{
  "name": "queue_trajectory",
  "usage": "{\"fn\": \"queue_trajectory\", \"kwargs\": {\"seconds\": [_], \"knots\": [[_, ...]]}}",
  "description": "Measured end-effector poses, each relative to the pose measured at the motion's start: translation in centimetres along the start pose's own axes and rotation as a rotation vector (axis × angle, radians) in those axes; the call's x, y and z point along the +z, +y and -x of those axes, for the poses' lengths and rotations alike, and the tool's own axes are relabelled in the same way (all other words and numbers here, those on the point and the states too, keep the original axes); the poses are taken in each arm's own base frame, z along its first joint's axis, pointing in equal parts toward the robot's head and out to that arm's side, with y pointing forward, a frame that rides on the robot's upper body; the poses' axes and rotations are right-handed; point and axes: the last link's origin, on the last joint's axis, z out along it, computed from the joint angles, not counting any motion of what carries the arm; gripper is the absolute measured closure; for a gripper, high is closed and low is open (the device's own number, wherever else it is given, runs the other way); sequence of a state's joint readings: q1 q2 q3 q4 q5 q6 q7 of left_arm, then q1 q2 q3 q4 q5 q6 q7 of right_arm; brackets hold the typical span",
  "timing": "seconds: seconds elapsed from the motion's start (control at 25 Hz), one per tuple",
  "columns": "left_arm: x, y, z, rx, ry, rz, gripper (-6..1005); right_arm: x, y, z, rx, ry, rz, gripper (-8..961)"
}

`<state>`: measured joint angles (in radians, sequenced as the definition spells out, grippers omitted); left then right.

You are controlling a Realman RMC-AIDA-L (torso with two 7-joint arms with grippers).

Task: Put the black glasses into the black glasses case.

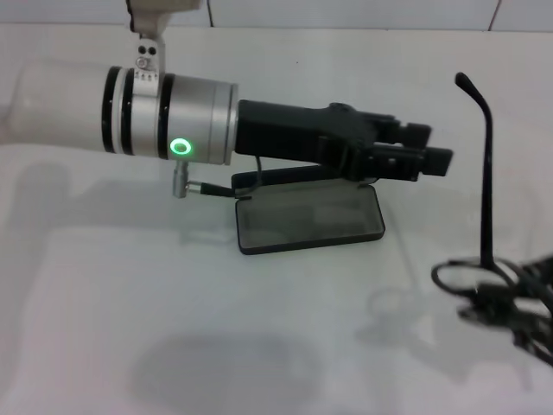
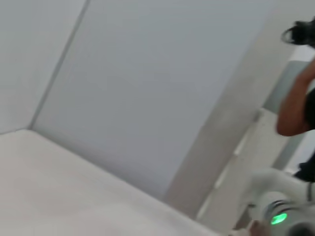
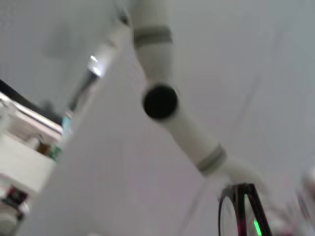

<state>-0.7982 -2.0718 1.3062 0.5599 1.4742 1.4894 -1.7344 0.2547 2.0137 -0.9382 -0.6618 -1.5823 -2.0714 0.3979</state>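
Observation:
The black glasses case (image 1: 311, 220) lies open at the table's middle, grey lining up, its lid (image 1: 268, 177) raised behind it under my left arm. My left gripper (image 1: 423, 154) hangs well above the case's far right corner. At the lower right edge my right gripper (image 1: 518, 313) is shut on the black glasses (image 1: 462, 278). They hang above the table to the right of the case, with one temple arm (image 1: 488, 173) standing straight up. The right wrist view shows one lens rim of the glasses (image 3: 231, 211) close by. The left wrist view shows neither case nor glasses.
The white table (image 1: 216, 346) spreads around the case, with a tiled wall behind it. My left arm (image 1: 173, 112) spans the scene from the left at mid height. A person (image 2: 298, 103) stands off to one side in the left wrist view.

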Motion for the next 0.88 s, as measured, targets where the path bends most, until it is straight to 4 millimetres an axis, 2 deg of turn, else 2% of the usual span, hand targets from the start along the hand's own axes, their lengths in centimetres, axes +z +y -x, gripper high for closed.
{"fn": "queue_trajectory", "kwargs": {"seconds": [0.16, 0.28, 0.44, 0.64, 0.88], "knots": [[0.1, -0.4, 0.8, -0.010, -0.025, -0.029, 435, 0.0, 0.7, 1.0, -0.008, -0.071, 0.038, 836], [0.5, -0.3, 1.0, 0.011, -0.017, -0.029, 435, 1.4, 1.1, 0.6, 0.042, -0.118, 0.090, 832], [0.9, -0.1, 0.7, 0.045, 0.008, -0.018, 436, 3.7, 0.7, -0.3, 0.174, -0.175, 0.155, 828], [0.9, 0.6, -0.1, 0.086, 0.065, 0.027, 436, 4.8, 0.0, -1.6, 0.282, -0.143, 0.109, 822], [0.4, 2.0, 0.3, 0.141, 0.073, 0.119, 436, 4.8, -1.0, -2.5, 0.336, -0.090, 0.041, 815]]}}
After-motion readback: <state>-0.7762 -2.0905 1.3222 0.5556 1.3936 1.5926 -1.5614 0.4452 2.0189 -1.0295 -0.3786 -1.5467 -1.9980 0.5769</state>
